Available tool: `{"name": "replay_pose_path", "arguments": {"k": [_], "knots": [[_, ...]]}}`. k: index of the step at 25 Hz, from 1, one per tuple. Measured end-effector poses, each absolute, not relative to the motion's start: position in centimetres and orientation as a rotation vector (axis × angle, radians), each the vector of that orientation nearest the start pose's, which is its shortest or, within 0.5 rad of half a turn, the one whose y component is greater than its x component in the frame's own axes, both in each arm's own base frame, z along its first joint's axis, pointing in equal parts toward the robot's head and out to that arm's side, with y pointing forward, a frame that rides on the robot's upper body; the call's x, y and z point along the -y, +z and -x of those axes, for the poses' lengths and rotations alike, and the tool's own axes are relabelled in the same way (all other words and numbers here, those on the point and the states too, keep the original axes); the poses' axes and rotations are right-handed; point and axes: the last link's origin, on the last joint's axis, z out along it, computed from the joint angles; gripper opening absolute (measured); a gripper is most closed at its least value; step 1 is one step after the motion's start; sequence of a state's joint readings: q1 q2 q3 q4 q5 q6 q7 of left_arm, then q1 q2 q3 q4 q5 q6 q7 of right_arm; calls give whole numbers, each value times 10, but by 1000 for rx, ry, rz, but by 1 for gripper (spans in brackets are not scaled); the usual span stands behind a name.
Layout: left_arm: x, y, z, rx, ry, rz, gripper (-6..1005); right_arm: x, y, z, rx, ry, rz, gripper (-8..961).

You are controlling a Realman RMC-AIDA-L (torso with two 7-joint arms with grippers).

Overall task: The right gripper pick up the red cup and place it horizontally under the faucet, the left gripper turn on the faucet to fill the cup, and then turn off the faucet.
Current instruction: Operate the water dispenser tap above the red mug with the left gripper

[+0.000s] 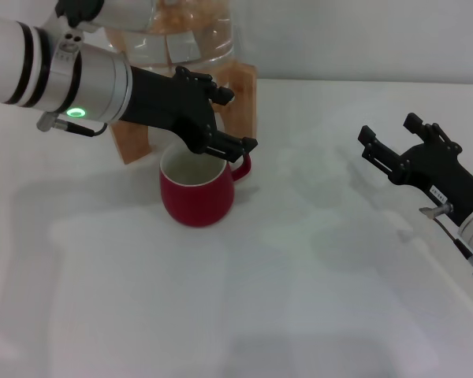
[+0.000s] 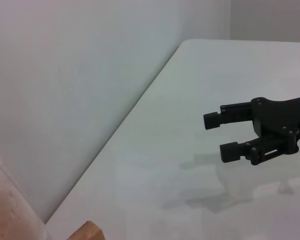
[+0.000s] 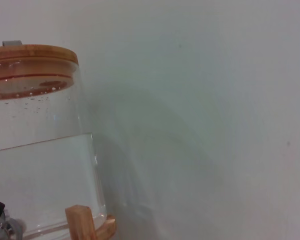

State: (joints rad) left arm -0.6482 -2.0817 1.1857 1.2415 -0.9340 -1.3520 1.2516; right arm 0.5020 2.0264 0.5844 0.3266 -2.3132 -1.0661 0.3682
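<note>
My left claw over the red cup by the jar stand, open, my right claw released, well apart over the worktop, right wrist alone showing the jar's wooden lid and waterline.

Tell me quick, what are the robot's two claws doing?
Left gripper: above the red cup; open.
Right gripper: open, holding nothing, off to the side.
</note>
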Motion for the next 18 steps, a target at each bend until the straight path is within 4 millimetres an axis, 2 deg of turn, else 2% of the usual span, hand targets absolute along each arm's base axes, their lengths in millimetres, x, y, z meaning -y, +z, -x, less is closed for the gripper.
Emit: {"name": "replay_pose_path", "arguments": {"k": [18], "knots": [[-395,15,137,201,-98,2738,875,-343,-58,-272,-652,901,1914,873]]}}
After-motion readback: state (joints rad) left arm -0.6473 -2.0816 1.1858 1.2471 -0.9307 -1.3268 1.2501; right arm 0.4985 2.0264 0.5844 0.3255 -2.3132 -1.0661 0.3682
